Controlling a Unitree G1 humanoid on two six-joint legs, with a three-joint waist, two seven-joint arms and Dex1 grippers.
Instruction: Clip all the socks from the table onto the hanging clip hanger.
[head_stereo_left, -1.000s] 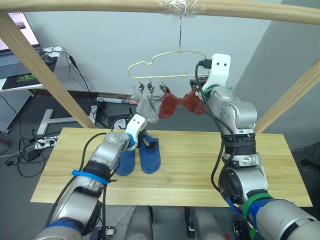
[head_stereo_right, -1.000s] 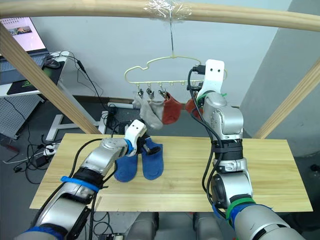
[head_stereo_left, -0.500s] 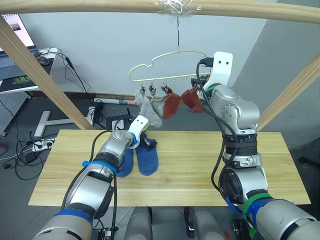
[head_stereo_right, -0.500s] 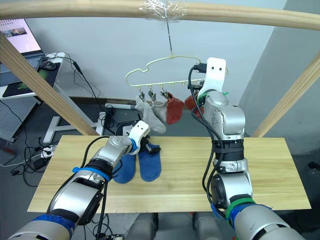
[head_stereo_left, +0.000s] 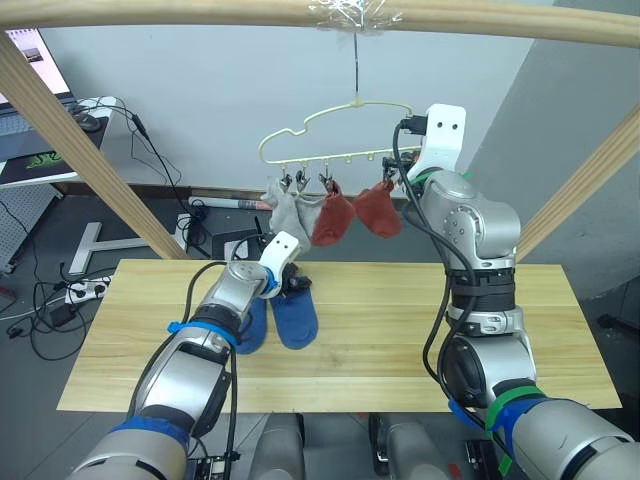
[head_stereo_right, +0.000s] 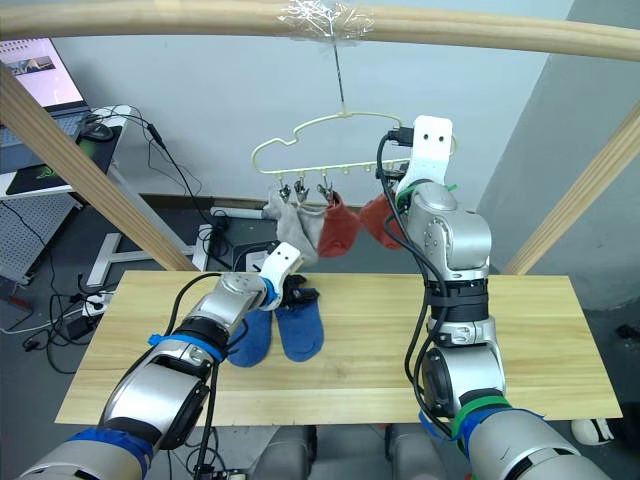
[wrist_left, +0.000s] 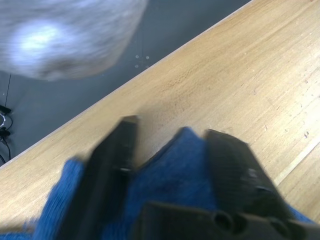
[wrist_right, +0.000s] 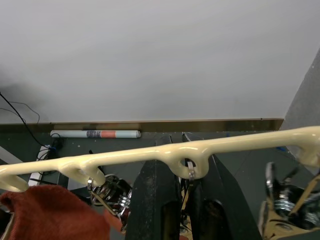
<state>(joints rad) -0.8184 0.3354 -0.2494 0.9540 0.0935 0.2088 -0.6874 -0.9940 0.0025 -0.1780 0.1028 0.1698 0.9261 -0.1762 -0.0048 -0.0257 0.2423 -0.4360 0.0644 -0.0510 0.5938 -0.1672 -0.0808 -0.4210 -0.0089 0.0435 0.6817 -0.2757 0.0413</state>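
Two blue socks (head_stereo_left: 283, 318) lie side by side on the table (head_stereo_left: 400, 330), and the left gripper (wrist_left: 170, 150) is down on them, fingers spread open astride a blue cuff, not yet closed. Up and to its right hangs the clip hanger (head_stereo_left: 335, 135) with two grey socks (head_stereo_left: 290, 212) and two rust-red socks (head_stereo_left: 355, 213) already clipped. The right gripper (wrist_right: 182, 182) is up at the hanger bar, pinched on a clip (wrist_right: 190, 174). Four are done, I'd say, and two remain.
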